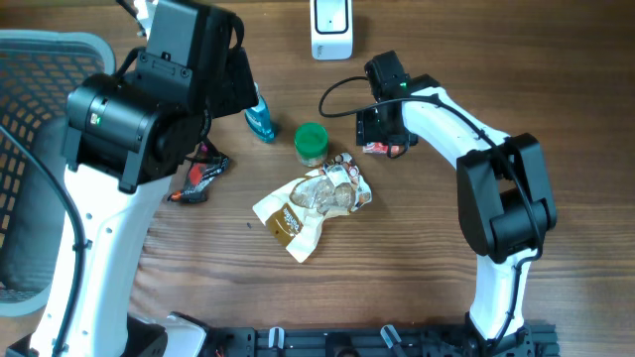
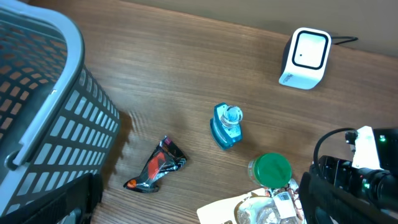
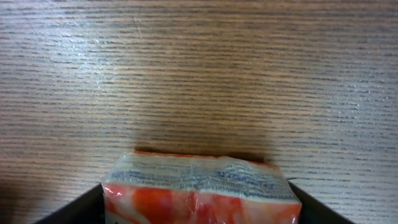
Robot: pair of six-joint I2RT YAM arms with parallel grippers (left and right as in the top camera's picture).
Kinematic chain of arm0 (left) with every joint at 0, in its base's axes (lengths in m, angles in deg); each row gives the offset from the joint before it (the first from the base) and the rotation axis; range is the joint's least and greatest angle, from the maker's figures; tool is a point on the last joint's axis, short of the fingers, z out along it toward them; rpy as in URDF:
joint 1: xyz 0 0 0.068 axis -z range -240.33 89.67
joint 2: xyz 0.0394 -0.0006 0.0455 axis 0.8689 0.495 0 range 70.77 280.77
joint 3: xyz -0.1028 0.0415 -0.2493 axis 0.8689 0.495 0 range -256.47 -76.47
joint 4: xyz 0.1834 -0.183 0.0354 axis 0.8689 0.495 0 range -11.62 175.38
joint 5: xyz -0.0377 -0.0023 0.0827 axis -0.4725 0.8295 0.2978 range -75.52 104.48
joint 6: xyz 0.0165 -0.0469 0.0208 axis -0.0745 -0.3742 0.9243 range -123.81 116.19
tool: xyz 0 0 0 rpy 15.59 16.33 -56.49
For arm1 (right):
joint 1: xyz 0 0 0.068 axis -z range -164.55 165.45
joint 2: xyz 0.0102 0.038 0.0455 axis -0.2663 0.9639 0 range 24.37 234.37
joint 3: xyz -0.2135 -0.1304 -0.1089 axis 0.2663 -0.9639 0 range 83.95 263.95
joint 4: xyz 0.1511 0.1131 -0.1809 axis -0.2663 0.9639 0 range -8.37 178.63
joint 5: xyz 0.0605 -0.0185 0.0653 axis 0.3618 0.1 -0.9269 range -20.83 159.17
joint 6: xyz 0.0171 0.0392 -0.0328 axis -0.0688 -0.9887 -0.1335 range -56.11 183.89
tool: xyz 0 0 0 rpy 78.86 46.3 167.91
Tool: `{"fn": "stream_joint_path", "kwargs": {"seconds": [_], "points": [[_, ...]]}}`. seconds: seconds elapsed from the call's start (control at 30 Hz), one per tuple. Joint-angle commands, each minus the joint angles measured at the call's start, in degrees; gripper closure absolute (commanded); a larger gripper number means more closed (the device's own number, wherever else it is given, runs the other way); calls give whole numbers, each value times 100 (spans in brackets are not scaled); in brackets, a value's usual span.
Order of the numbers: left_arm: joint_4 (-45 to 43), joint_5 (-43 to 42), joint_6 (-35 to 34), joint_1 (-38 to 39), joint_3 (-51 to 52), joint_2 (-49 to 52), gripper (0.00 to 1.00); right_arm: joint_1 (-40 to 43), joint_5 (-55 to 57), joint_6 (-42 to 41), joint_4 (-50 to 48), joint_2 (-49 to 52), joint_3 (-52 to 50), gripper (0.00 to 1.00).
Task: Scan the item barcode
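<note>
Table (image 1: pixel 417 268) is dark brown wood with fine grain running side to side, matte with a slight sheen in the right wrist view. No room is visible apart from a plain tan strip past the far edge in the left wrist view; can't tell what it is. White scanner (image 1: pixel 331 30) stands at the far edge, centre, with its window up and a thin cable (image 2: pixel 345 40) trailing off behind it. Grey mesh basket (image 1: pixel 60 45) sits at the left edge. Loose on the wood: blue bottle (image 1: pixel 260 121) upright, green-lid jar (image 1: pixel 311 142) just right of it, crumpled snack bag (image 1: pixel 313 203) touching the jar's near side, and a black-red wrapper (image 1: pixel 198 178) lying flat near the basket. The item is a red-orange packet (image 3: pixel 199 186) on the table right of the jar and well short of the scanner. Right gripper (image 1: pixel 383 139) is down over it, with a finger at each side of the packet. Can't tell if they're pressing it or just flanking it. Left gripper (image 1: pixel 240 87) hangs above the bottle area, fingers spread wide, holding nothing.
</note>
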Motion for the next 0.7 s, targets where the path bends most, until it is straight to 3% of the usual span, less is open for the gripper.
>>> {"fn": "stream_joint_path", "kwargs": {"seconds": [0.0,0.2,0.47,0.53,0.67], "points": [[50,92,28,-35,4,-63,0,-13,24,-20,-20,153,105,32],[184,92,26,-37,4,-61,0,-7,-1248,-9,1049,120,514,39],[369,92,26,-35,17,-61,0,-7,-1808,140,4636,90,3281,40],[369,92,26,-35,17,-61,0,-9,-2214,391,4992,74,3598,45],[374,92,28,-35,17,-61,0,-9,-3115,588,4990,-31,3595,40]]}}
